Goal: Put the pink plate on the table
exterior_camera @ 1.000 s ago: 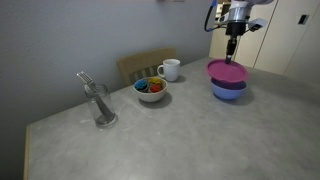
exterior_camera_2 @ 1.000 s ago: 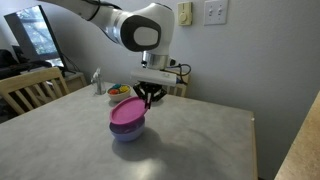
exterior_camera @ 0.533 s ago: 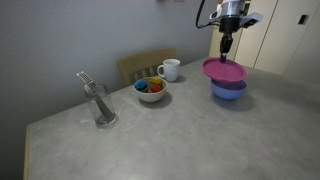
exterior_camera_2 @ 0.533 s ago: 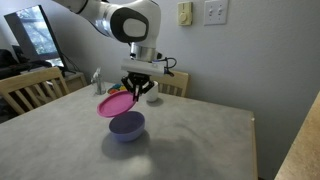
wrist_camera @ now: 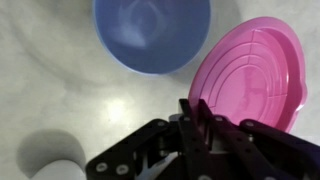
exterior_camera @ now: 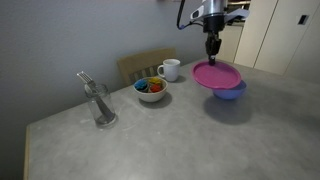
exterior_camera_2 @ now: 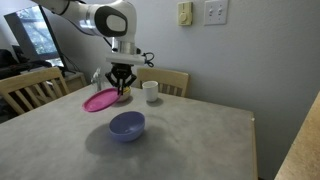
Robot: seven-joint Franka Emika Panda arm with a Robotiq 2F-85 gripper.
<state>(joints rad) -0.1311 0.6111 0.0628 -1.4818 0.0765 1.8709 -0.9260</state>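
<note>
Gripping the pink plate (exterior_camera: 216, 75) by its rim, the gripper (exterior_camera: 212, 54) is clenched on it and holds it tilted in the air above the table (exterior_camera: 150, 140), near the tabletop edge where the white mug (exterior_camera: 170, 69) stands. The plate extends sideways from the fingers, away from the blue bowl (exterior_camera_2: 126, 125), which stands apart toward the table's middle. Bare tabletop lies under the plate, so the coming move appears to be a plain descent with the free rim held clear of the bowl.
</note>
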